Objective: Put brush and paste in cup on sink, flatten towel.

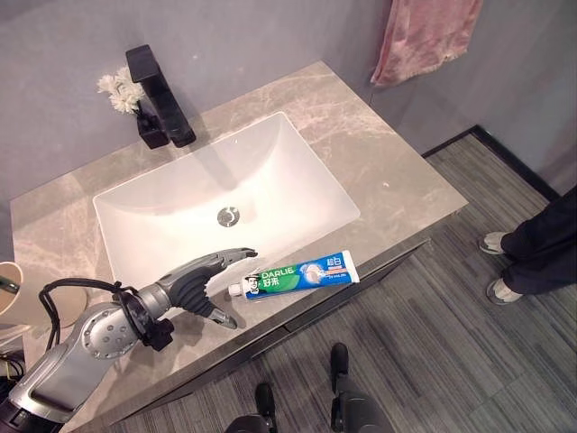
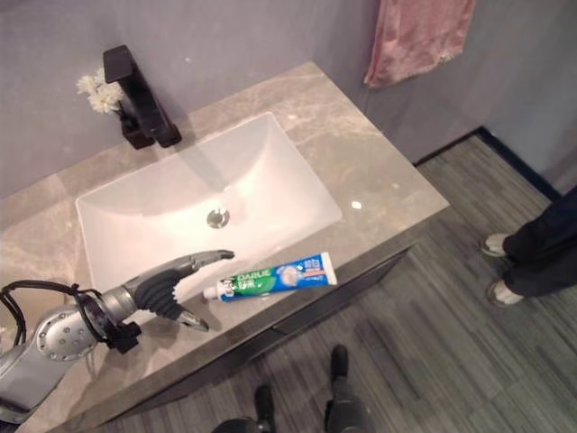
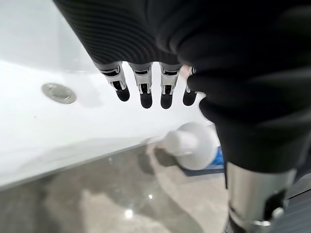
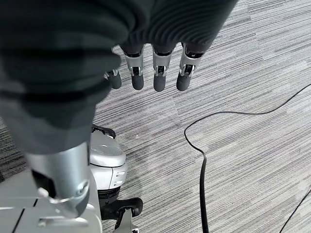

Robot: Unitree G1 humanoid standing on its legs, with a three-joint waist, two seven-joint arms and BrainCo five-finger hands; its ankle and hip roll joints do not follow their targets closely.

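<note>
Left hand: the left hand (image 1: 194, 284) hovers over the front strip of the worktop (image 1: 397, 194), fingers straight and relaxed, thumb apart below them, nothing held.
Right hand: the right hand (image 4: 146, 53) hangs over the grey floor (image 4: 243, 73), fingers straight and loose, holding nothing.
Paste: the toothpaste tube (image 1: 297, 274) lies flat on the worktop just beyond the left hand's fingertips, white cap end toward the hand, not touching it; in the left wrist view the cap (image 3: 192, 143) shows just past the fingers.
Sink: the white basin (image 1: 225, 203) lies beside and beyond the left hand, its drain (image 1: 229, 216) past the fingertips.
Cup: a pale cup (image 1: 13, 293) stands at the worktop's edge, on the wrist side of the left hand, well apart from the paste.
Faucet: a black faucet (image 1: 158, 95) stands beyond the basin, white flowers (image 1: 117, 90) beside it.
Towel: a pink towel (image 1: 424, 36) hangs on the wall, far from the hand.
Person: a person's legs and shoes (image 1: 518, 257) stand on the floor beyond the worktop's end.
</note>
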